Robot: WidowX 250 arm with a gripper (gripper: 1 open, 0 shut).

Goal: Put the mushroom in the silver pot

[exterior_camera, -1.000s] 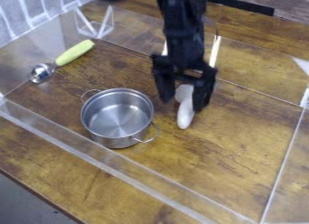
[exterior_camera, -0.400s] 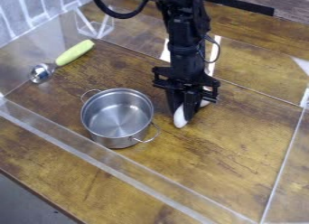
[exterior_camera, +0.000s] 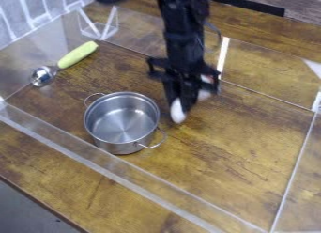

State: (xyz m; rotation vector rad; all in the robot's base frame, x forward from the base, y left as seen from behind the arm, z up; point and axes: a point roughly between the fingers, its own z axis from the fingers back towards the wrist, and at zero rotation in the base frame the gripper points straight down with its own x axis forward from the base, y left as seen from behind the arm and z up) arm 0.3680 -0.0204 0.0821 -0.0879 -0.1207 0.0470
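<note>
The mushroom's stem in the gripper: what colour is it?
White. The mushroom hangs from the gripper, its stem showing plainly in the camera view.

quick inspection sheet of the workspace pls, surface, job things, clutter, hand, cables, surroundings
surface: wooden table, bare in front of the pot
job's things: mushroom hangs white stem down from the hand, apparently clear of the wood, just right of the silver pot; the pot stands upright and empty
clutter: a metal scoop with a yellow-green handle lies at the back left, apart from the pot
hand: hand points down, closed on the mushroom's upper part; its other end shows white to the right of the fingers
cables: a dark cable loops near the top of the arm
surroundings: clear plastic walls fence the table; light panel at top left
</note>
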